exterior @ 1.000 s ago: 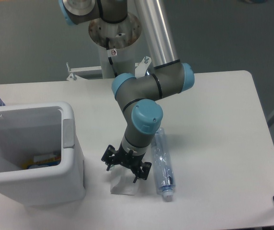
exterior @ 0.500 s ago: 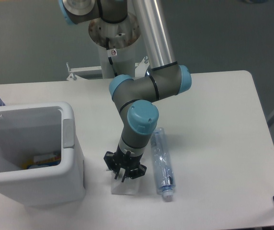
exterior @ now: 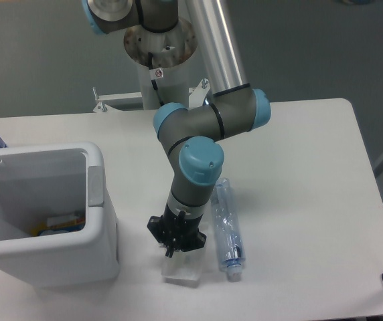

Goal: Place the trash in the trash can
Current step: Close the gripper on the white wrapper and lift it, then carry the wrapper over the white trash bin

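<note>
On the white table (exterior: pixel 298 167), near its front edge, the gripper (exterior: pixel 173 251) pinches the wrapper (exterior: pixel 182 269) beside the clear bottle (exterior: pixel 227 229); grey floor (exterior: pixel 37 60) lies behind.

Single fixed view, set high in front of the bench (exterior: pixel 298 174) and tilted steeply down, facing the arm's base (exterior: pixel 159 47) at top centre of the frame. Close enough that bench edges run off left and bottom. Trash can (exterior: pixel 101 221) cut at lower left; grey floor fills the upper part.
</note>
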`<control>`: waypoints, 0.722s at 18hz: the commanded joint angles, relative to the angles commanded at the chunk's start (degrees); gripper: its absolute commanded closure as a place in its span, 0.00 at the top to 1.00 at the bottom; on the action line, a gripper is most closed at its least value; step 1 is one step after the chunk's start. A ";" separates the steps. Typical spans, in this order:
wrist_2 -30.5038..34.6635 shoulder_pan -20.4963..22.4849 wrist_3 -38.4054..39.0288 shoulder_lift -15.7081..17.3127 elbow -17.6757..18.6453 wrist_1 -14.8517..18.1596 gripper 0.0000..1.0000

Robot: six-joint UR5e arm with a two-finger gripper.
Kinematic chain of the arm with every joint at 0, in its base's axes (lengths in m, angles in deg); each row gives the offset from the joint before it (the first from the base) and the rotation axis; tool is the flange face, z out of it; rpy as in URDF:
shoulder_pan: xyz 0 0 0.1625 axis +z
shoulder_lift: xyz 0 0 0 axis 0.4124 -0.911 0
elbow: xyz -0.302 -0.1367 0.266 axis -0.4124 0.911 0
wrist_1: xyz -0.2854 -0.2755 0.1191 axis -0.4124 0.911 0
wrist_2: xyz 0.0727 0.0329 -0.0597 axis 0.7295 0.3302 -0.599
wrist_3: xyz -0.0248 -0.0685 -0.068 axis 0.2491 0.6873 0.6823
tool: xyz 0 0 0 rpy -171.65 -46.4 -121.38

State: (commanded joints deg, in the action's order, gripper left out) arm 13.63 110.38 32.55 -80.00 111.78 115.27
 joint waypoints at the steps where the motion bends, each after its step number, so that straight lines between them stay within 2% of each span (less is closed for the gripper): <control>1: 0.00 0.09 1.50 0.35 -1.14 0.00 0.00; 9: -4.03 0.96 13.28 0.53 -12.21 0.00 0.00; 13: -4.48 1.32 18.99 3.16 -16.26 0.00 0.00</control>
State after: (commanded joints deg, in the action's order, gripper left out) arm 9.15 111.70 51.54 -76.84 95.51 115.27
